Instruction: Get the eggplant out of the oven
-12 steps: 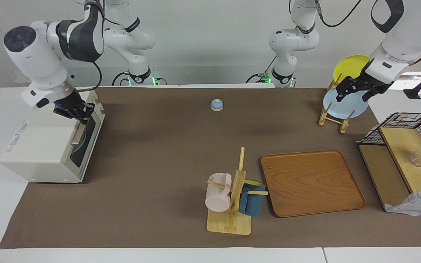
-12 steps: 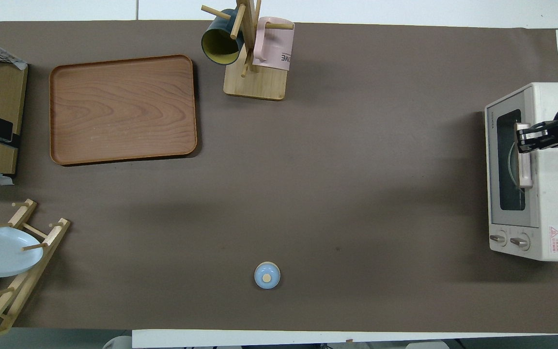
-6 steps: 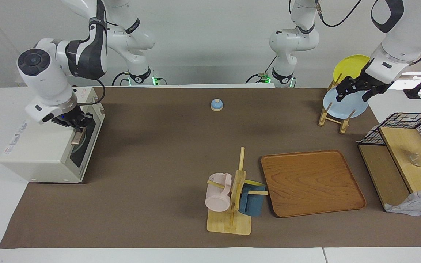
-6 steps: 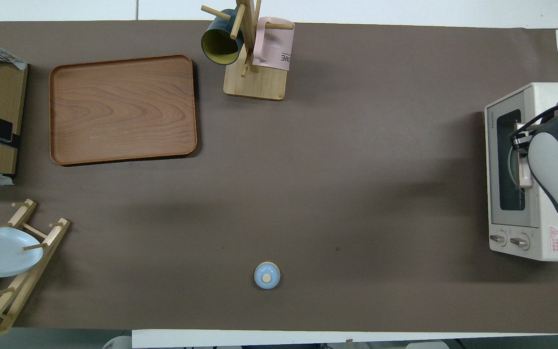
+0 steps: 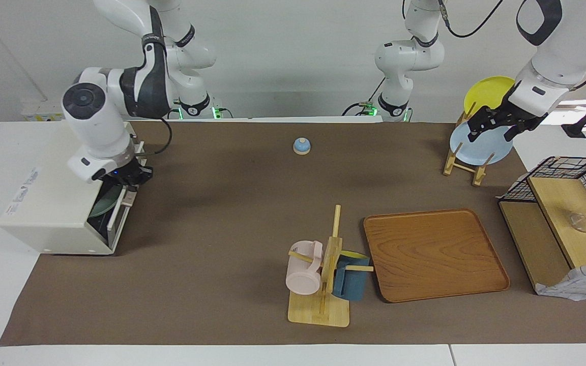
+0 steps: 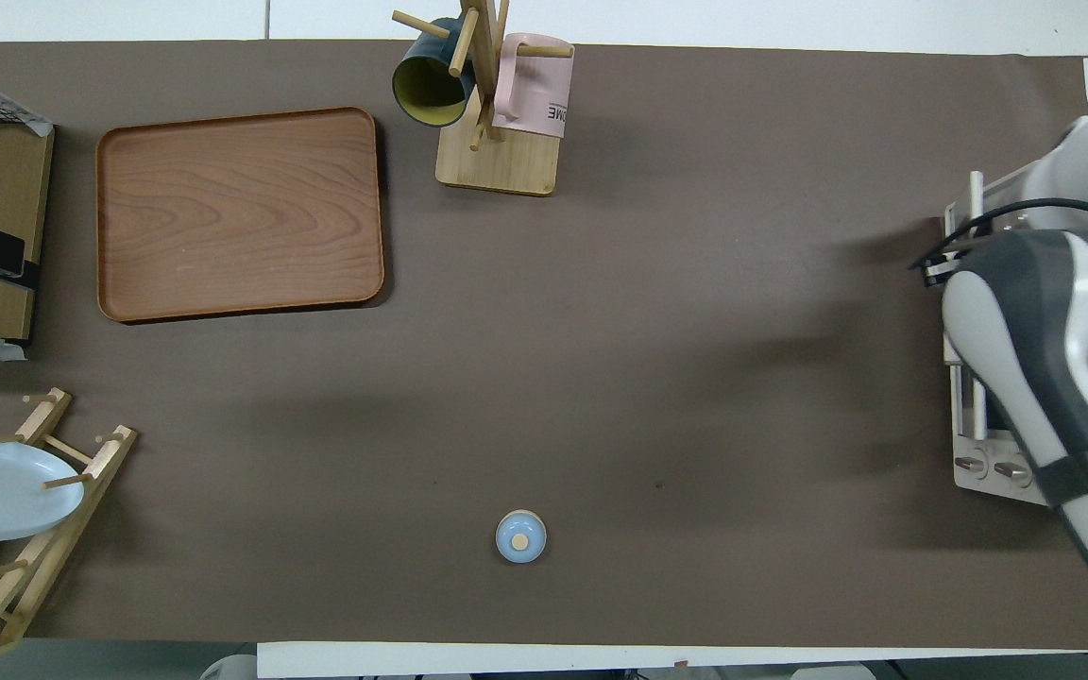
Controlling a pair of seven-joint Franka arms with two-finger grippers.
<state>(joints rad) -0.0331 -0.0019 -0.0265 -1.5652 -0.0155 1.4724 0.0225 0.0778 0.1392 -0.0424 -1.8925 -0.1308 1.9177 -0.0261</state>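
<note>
The cream-white oven (image 5: 49, 203) stands at the right arm's end of the table; in the overhead view (image 6: 983, 467) my arm covers most of it. Its door (image 5: 117, 218) hangs partly open, tilted outward. My right gripper (image 5: 131, 186) is shut on the handle at the door's top edge, and also shows in the overhead view (image 6: 939, 271). A greenish plate (image 5: 105, 206) shows in the gap. The eggplant is hidden. My left gripper (image 5: 494, 133) waits open over the dish rack (image 5: 463, 165).
A small blue bell (image 5: 301, 146) sits near the robots at mid-table. A mug tree (image 5: 323, 274) with a pink and a blue mug, a wooden tray (image 5: 433, 254) and a shelf with a wire basket (image 5: 557, 218) stand toward the left arm's end.
My right gripper has swung outward and down with the handle. The oven door has gone from shut to partly open. The left arm has not moved.
</note>
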